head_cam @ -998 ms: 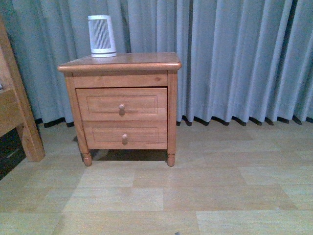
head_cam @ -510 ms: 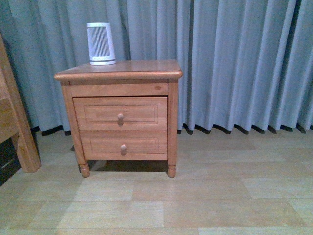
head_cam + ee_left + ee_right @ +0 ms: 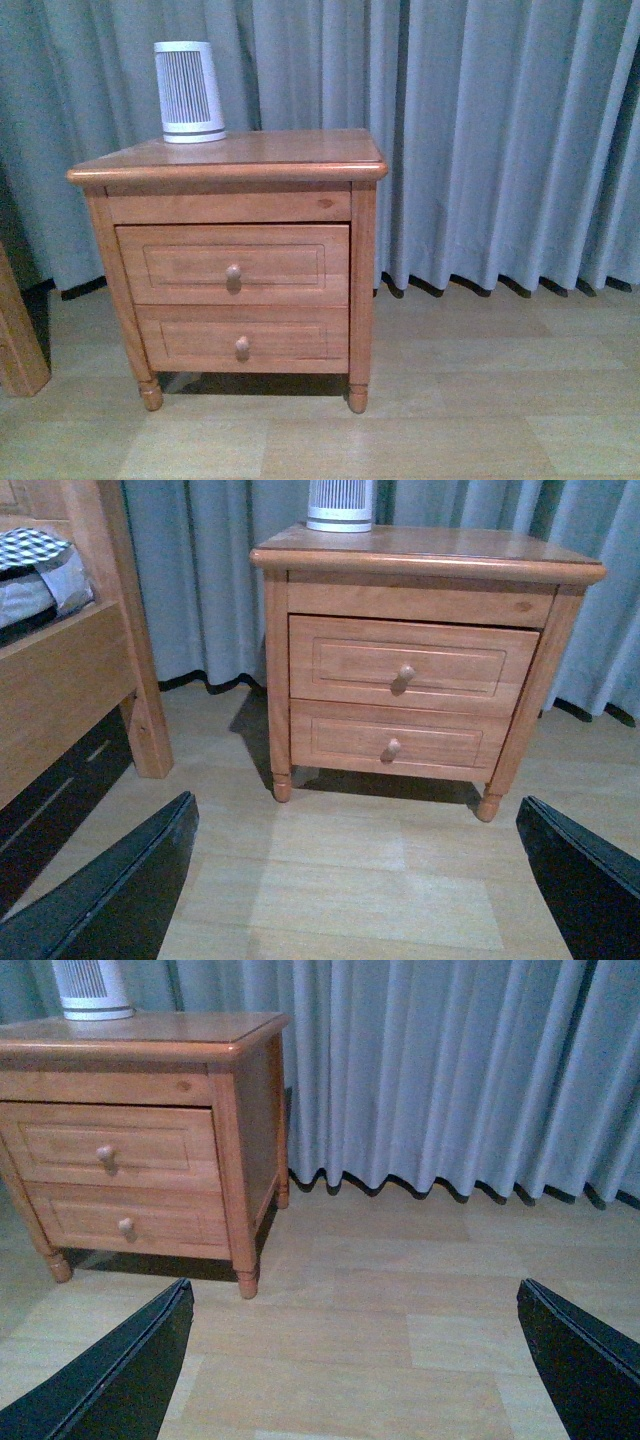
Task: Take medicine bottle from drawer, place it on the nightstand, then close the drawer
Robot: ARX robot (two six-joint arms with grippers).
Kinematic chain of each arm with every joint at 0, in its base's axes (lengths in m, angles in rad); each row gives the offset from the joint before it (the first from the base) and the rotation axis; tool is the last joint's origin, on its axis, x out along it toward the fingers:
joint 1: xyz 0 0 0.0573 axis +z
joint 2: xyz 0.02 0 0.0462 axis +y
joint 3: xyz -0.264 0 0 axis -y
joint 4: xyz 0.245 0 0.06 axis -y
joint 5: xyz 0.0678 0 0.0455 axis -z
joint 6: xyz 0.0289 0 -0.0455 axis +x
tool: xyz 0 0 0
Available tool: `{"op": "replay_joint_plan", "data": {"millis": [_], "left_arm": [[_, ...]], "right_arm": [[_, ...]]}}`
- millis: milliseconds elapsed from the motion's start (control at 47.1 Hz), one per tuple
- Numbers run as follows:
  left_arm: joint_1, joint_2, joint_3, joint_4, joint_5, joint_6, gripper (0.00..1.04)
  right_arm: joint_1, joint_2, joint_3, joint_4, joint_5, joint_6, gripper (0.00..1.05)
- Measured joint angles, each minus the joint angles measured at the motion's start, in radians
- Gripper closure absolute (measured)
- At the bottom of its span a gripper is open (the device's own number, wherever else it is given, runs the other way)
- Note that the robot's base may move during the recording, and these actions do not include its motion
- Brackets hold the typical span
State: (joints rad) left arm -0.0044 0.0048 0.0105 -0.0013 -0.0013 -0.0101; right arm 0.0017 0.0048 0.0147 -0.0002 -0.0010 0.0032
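Honey-brown wood makes up the nightstand (image 3: pixel 230 160), which is seen whole in the front and left wrist views. It stands on a pale plank floor (image 3: pixel 450 400) before a grey-blue curtain (image 3: pixel 480 140). The drawer (image 3: pixel 290 265), the taller-fronted upper one with a round knob (image 3: pixel 233 272), is shut flush, so its inside is hidden. The medicine bottle cannot be made out in any view. A shallower lower drawer (image 3: pixel 290 340) is closed beneath it.

A white ribbed cylinder (image 3: pixel 187 90) is set on the back left corner of the top. It is shown complete from the front, but its upper part is cut off in both wrist views.

Neither arm appears in the front view. The left gripper (image 3: pixel 354 798) is seen only from its own wrist camera. There two dark fingers (image 3: pixel 120 890) are cropped at the lower corners and held wide apart with nothing between them. The right gripper (image 3: pixel 355 1282) is shown the same way, its jaws spread and empty, well short of the nightstand.

A wooden bed frame post (image 3: pixel 130 630) and a checked cloth (image 3: pixel 30 555) are shown clearly only by the left wrist view. From the front, just a sliver of the post is caught at the edge. The nightstand's right side panel is visible only in the right wrist view, where its far-left edge is cropped.
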Motion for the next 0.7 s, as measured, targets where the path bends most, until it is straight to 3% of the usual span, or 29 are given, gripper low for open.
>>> {"op": "replay_joint_plan", "data": {"millis": [595,658,701], "left_arm": [[0.001,0.002,0.000,-0.002,0.003,0.000,0.06],[0.031,0.171,0.117,-0.265,0.103,-0.088,0.06],[0.034,0.296,0.177,-0.322,0.109,-0.119,0.06]], "right_arm": [[0.000,0.000,0.000,0.000,0.000,0.000,0.07],[0.000,0.000,0.000,0.000,0.000,0.000,0.07],[0.000,0.000,0.000,0.000,0.000,0.000,0.07]]}}
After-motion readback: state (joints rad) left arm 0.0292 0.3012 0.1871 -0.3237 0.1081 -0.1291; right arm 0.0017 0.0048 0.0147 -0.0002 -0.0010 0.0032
